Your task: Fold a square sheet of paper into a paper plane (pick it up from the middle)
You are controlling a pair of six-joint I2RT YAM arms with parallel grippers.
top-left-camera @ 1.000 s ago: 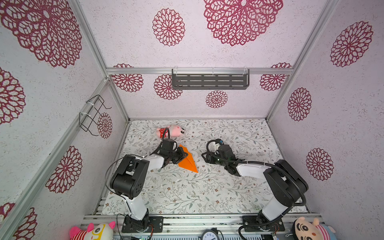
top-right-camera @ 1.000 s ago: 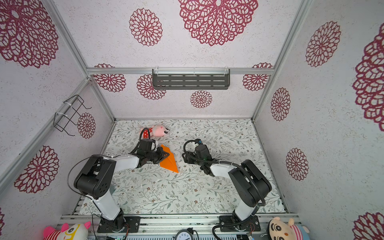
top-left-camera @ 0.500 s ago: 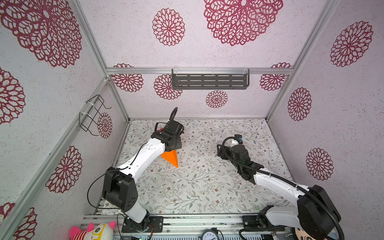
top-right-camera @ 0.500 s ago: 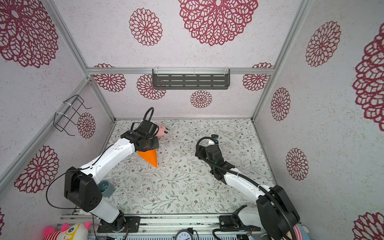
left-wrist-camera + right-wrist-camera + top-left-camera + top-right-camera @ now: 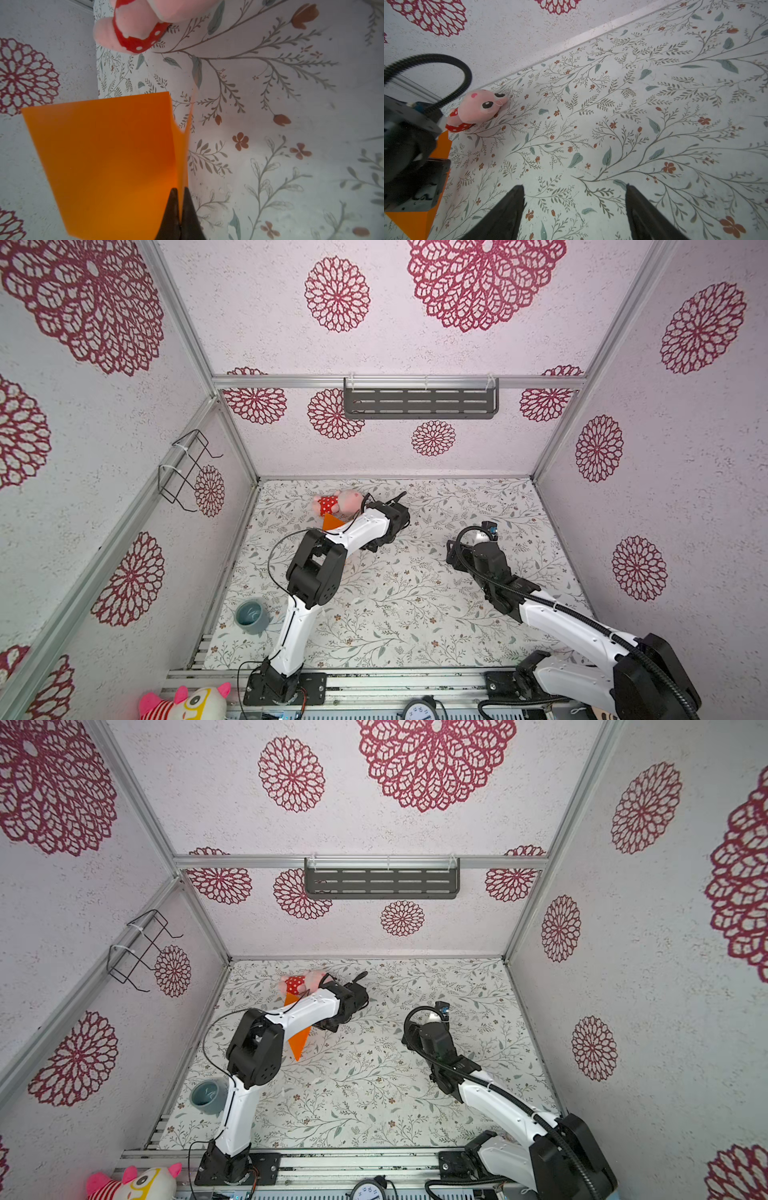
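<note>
Plainly, the left gripper (image 5: 180, 200) is pinched tight on the paper plane (image 5: 108, 158). Its two black fingers (image 5: 172, 214) are pressed together with the orange fold caught between them. In the left wrist view one broad flat wing spreads out to one side of the fingers, and a narrow strip of paper stands up from the pinch.

Taking the middle of the table (image 5: 415, 614) as the centre of the dial, the plane sits at about ten o'clock. In both top views it is partly hidden under the left arm (image 5: 361, 531). In a top view its pointed nose (image 5: 297, 1057) aims toward six o'clock. Whether the nose touches the table I cannot tell.

A pink plush toy (image 5: 338, 502) in red dotted shorts lies at eleven o'clock, close to the back wall and just beyond the plane's wide end. Whether they touch I cannot tell.

The right gripper (image 5: 573, 187) has its jaws spread wide with nothing between them. It is over bare flowered table at about two o'clock, well apart from the plane.

A grey-blue cup (image 5: 251, 616) stands upright at eight o'clock, near the table's left edge.
</note>
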